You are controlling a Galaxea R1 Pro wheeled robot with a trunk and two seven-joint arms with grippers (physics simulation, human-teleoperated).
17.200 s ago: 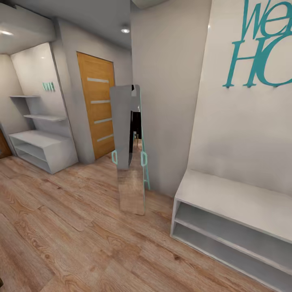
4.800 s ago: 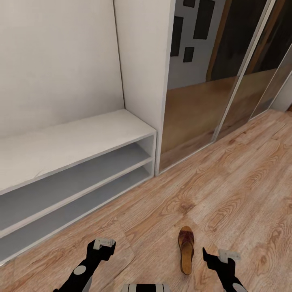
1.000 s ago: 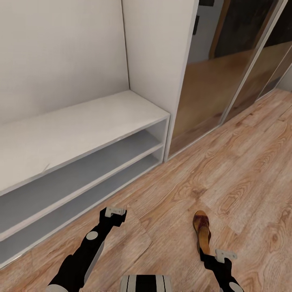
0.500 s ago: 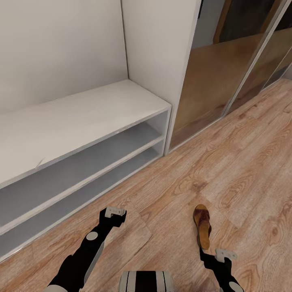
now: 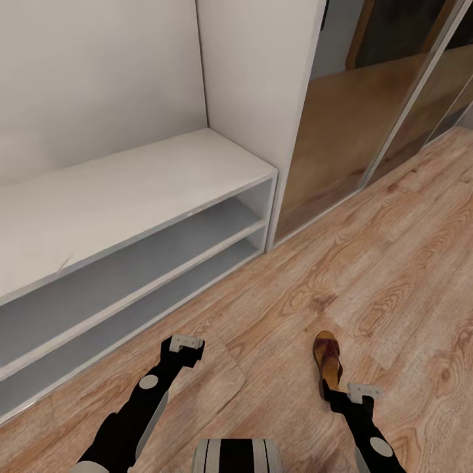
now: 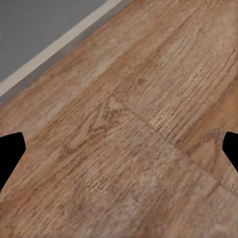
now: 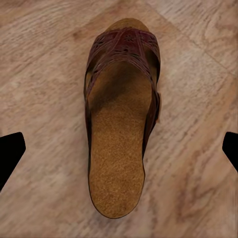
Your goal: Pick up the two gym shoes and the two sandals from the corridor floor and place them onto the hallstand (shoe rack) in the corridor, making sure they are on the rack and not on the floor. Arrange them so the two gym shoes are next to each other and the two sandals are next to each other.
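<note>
Wood-plank floor (image 5: pixel 394 263) all over here, light brown with heavy grain, running up to a white bench unit (image 5: pixel 131 190) against a plain pale wall. The bench has 2 open grey tiers under a flat top, nothing on any of them. Just past its end there's a white wall panel (image 5: pixel 259 79), then mirrored sliding doors (image 5: pixel 355 118) reflecting the floor. Count-wise: 1 sandal (image 5: pixel 327 363) in sight, brown leather straps with a tan cork-looking footbed, lying flat on the floor well clear of the bench, toe end pointing away from the robot. In the right wrist view the sandal (image 7: pixel 121 119) sits sole-down right between the 2 fingertips, which show as dark corners at the picture's edges. So the right gripper (image 5: pixel 355 394) has its jaws spread wide, wider than the sandal, gripping nothing; in the head view it sits just at the heel end, too tight to say whether it touches. The left gripper (image 5: pixel 186 346) hangs over bare floor near the bench's bottom edge, also spread wide and empty; its wrist view shows planks (image 6: pixel 139 139) and a strip of the bench's base (image 6: pixel 44 29).
</note>
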